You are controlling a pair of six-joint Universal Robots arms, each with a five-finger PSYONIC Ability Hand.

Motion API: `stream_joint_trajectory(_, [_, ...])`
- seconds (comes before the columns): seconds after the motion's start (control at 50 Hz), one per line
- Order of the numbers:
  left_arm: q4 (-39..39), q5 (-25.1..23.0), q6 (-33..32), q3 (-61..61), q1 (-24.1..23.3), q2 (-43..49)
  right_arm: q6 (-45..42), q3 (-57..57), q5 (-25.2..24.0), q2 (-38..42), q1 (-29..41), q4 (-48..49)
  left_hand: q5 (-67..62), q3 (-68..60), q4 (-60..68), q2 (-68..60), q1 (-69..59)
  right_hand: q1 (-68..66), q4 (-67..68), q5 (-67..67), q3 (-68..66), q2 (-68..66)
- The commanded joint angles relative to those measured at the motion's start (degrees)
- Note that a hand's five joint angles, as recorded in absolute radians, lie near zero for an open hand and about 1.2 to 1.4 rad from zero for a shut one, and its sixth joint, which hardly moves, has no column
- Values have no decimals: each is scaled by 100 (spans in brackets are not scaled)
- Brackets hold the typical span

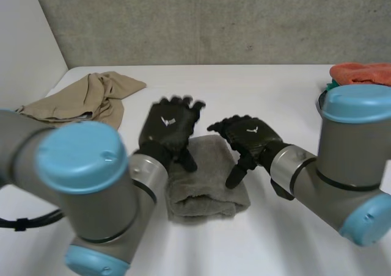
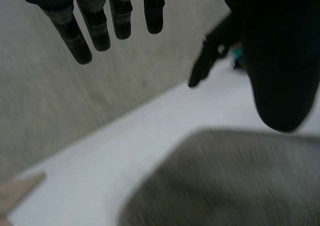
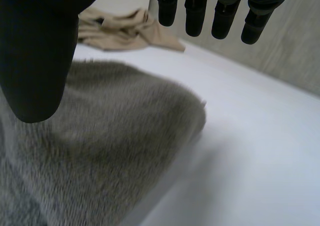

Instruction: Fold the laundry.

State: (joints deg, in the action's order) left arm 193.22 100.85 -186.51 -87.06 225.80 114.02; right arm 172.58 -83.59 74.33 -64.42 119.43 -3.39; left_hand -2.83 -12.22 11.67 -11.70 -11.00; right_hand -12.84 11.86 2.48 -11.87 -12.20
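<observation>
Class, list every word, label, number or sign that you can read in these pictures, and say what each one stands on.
No words or numbers can be read.
On the back of the left hand: a small white emblem, no letters legible.
On the back of the right hand: a like white emblem, no letters legible.
The grey towel, the tan garment and the orange cloth: no print seen.

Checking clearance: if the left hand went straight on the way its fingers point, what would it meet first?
Its way looks free: the left hand points past the grey towel over bare table toward the grey wall; depth is unclear.
</observation>
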Motion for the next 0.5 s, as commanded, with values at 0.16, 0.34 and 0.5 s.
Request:
stream_joint_trajectory(0.16, [-1094, 646, -70, 173, 17, 1044, -882, 774, 99, 1256, 89, -356, 43, -18, 73, -71, -140, 284, -186, -248, 187, 220])
stream_joint_trajectory(0.34, [-1085, 594, -245, 321, 43, 385, -1561, 713, 802, 686, 80, -233, 110, 49, 6, -3, -73, 284, -186, -248, 187, 220])
stream_joint_trajectory(0.5, [-1111, -346, -764, 1033, 166, -116, -1622, -322, 934, -289, 326, 557, 211, 150, -95, 98, 28, 284, -186, -248, 187, 220])
